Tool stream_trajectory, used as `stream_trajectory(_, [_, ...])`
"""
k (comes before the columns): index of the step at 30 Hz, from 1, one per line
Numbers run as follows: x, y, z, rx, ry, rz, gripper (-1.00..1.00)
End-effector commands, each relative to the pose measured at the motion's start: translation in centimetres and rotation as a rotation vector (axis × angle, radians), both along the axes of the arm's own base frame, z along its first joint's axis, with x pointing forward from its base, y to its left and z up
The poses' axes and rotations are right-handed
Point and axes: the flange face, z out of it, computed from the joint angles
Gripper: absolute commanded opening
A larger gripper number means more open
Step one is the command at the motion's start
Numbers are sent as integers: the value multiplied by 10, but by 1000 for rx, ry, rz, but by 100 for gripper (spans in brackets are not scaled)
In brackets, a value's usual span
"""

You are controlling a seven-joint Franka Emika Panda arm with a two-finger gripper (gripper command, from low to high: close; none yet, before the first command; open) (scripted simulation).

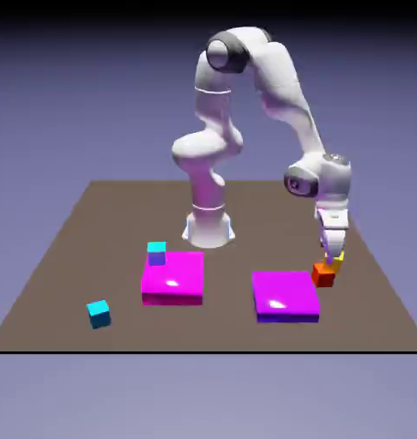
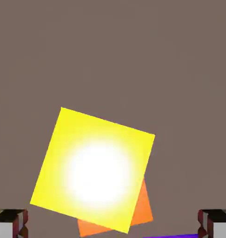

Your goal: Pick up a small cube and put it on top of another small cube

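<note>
The small yellow cube fills the hand view and rests on the orange-red cube, turned a little against it so an orange corner shows below. Both grey fingertips stand far out at the bottom corners, clear of the yellow cube's sides, so my gripper is open around it and holds nothing. In the exterior view the gripper points down at the exterior view's right, its fingers straddling the yellow cube on the orange-red cube.
A magenta flat block lies just to the exterior view's left of the stack; its edge shows in the hand view. A second magenta block carries a cyan cube. Another cyan cube sits near the front left.
</note>
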Motion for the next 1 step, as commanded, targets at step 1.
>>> stream_trajectory(1, [1, -1, 1, 0, 0, -2, 100])
